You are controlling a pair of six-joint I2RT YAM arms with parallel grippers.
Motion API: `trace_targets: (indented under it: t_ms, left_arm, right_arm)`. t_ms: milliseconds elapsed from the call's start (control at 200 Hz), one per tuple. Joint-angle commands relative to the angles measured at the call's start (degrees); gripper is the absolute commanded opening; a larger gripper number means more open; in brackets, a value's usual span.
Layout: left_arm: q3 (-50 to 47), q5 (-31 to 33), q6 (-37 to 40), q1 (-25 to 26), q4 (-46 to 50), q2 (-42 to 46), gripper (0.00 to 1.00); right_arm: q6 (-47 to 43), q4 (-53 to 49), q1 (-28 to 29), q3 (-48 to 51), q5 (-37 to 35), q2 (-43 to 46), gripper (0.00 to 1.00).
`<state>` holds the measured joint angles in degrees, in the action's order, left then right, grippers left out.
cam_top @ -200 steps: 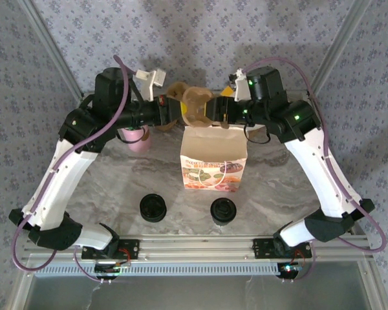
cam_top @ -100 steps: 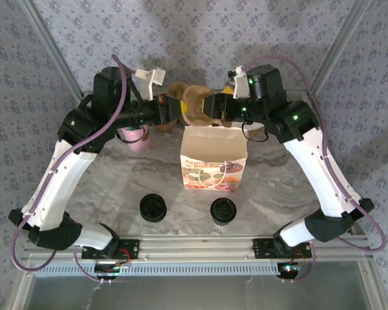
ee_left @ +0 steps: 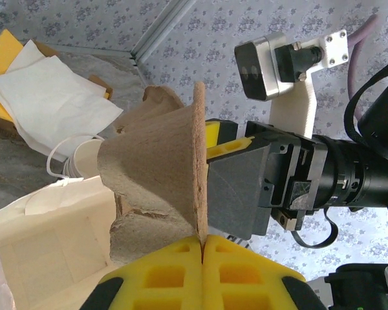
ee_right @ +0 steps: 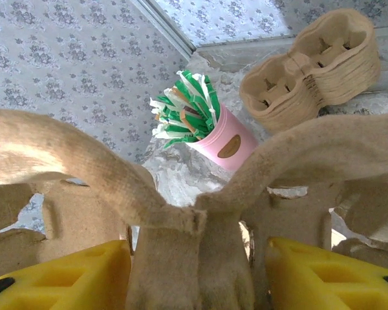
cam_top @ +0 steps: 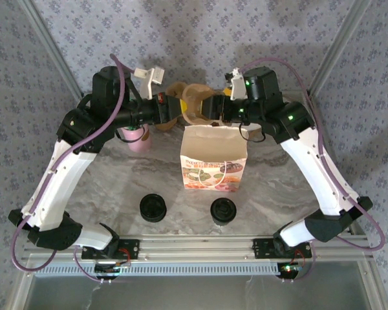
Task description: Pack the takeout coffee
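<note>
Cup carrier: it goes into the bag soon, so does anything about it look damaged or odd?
Slightly. The cup carrier, held up near the paper bag with the left gripper pinching its rim, has ragged, torn-looking edges by the right gripper; possibly just rough pulp.

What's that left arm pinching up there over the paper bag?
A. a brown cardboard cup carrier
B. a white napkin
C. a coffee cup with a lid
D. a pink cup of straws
A: the left arm's yellow fingers are closed on the thin edge of a brown cardboard cup carrier, which hangs above the open paper bag.
</note>
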<state>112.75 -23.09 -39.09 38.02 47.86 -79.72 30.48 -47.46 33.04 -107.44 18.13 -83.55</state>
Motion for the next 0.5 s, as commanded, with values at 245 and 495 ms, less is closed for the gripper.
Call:
trace_targets:
  t_ms: [245,495]
  left_arm:
    - [1.6,-0.8,-1.2,0.4,-1.8,-0.2,0.00]
    - [1.4,-0.7,-1.2,0.4,-1.9,-0.2,0.00]
  right_arm:
    - [-0.1,3.2,0.0,1.0,0.8,2.7,0.47]
    - [-0.2,3.2,0.0,2.0,-0.1,3.1,0.39]
